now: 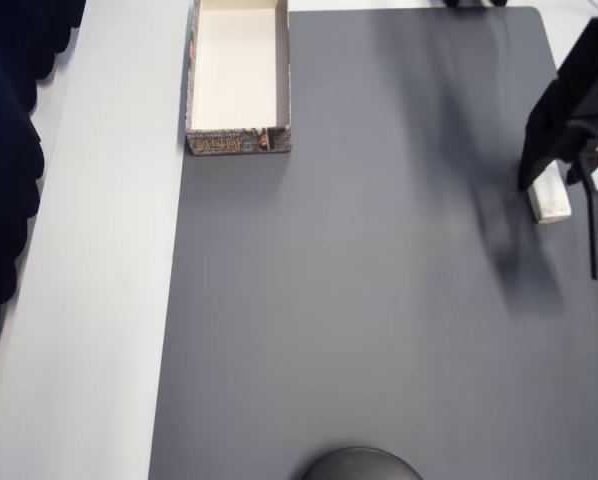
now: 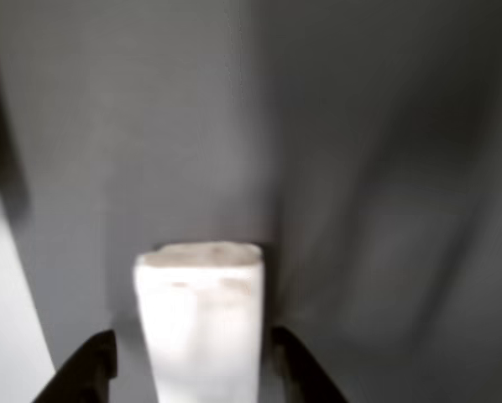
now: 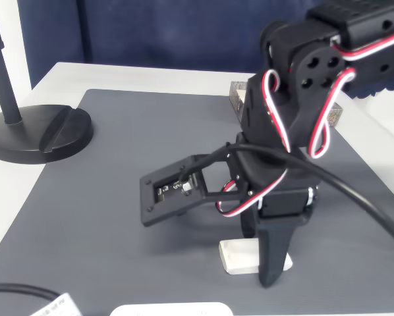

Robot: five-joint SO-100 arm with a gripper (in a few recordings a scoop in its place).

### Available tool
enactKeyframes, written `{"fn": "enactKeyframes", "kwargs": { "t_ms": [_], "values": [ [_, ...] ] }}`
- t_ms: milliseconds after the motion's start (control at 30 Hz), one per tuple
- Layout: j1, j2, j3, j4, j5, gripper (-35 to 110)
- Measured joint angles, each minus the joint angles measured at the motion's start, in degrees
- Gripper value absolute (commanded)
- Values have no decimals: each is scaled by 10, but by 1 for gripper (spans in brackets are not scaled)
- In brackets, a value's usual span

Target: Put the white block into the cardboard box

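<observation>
While pincer [image 2: 192,369] straddled white block [image 1: 550,194], jaws sat either side, contact unclear | block lay near grey mat's [image 1: 359,300] right edge | cardboard box [image 1: 238,75] at mat's top-left corner, overhead view

Your arm [image 3: 296,118] at the fixed view's right is matte black plastic, round screw holes dotting its joint housing, red-white-black wires [image 3: 276,131] looping beside a thick black cable [image 3: 355,197]; a small board, possibly the camera mount [image 3: 174,191], sits centre-frame.
</observation>
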Motion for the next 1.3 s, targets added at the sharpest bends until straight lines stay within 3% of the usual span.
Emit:
{"fn": "enactKeyframes", "kwargs": {
  "t_ms": [600,1000,1300],
  "values": [
    [-1,-5,-5,-6,0,20],
    [-10,-11,-10,-6,0,-2],
    [-11,-13,-11,-9,4,-2]
  ]
}}
